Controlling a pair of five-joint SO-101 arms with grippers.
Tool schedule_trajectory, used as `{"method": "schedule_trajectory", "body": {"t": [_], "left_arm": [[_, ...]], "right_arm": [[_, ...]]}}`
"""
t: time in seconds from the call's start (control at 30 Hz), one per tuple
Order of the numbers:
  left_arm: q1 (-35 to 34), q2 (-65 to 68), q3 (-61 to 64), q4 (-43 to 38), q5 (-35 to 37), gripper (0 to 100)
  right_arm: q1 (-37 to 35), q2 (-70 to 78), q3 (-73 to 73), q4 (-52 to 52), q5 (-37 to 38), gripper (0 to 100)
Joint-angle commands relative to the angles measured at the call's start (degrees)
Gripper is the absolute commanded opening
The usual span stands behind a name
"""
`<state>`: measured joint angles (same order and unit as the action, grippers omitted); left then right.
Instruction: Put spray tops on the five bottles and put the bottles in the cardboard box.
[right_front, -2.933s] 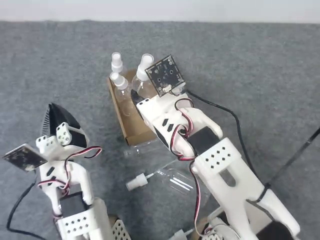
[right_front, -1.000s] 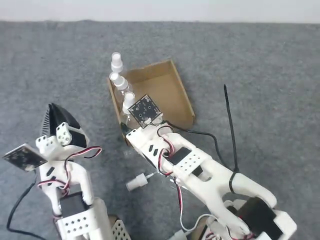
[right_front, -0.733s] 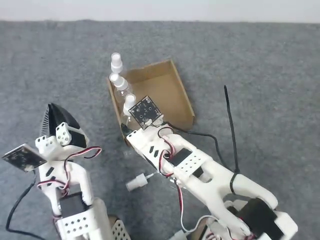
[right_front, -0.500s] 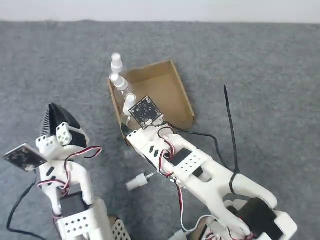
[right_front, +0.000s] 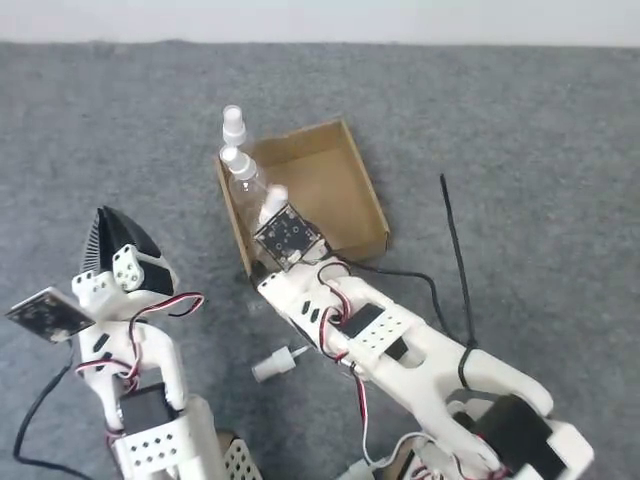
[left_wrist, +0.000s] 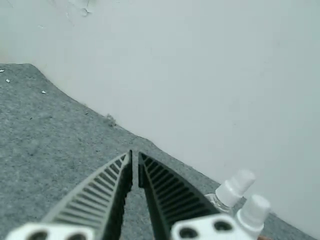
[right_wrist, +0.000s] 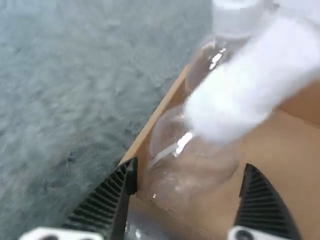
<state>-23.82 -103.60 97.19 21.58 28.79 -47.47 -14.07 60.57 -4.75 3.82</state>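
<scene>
Most of my overhead feed is the gray carpeted table (right_front: 520, 130). Across it the right arm (right_front: 400, 340) stretches from the near edge up to the cardboard box (right_front: 340, 190), which sits open-topped around the middle. The left arm (right_front: 130, 340) stands at the near left, well apart from the box. On its wrist camera the left gripper (left_wrist: 135, 156) has its jaws all but closed, with just a thin slit between them and nothing held, and it points toward the white wall (left_wrist: 210, 60). The right gripper (right_wrist: 190, 170) is at the box's near left corner. Its jaws are spread wide with a clear bottle (right_wrist: 192, 150) standing between them, though I can't tell whether either finger touches it. That bottle is inside the box against the left wall and carries a white spray top (right_front: 273, 198). Two more capped bottles line the same wall farther back, the middle bottle (right_front: 238, 165) and the far bottle (right_front: 233, 122) at the far left corner. A loose spray top (right_front: 275, 365) lies on the carpet between the arms, just beside the right one.
</scene>
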Motion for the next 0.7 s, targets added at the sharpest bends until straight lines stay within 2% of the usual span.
{"method": "schedule_trajectory", "body": {"t": [0.0,0.67], "left_arm": [[0.26,-0.79,-0.66,0.00,-0.53,1],[0.18,-0.79,-0.66,0.00,-0.53,1]], "right_arm": [[-0.31,-0.48,-0.70,-0.84,1.05,27.4],[0.04,-1.27,-1.05,2.86,1.23,27.4]]}}
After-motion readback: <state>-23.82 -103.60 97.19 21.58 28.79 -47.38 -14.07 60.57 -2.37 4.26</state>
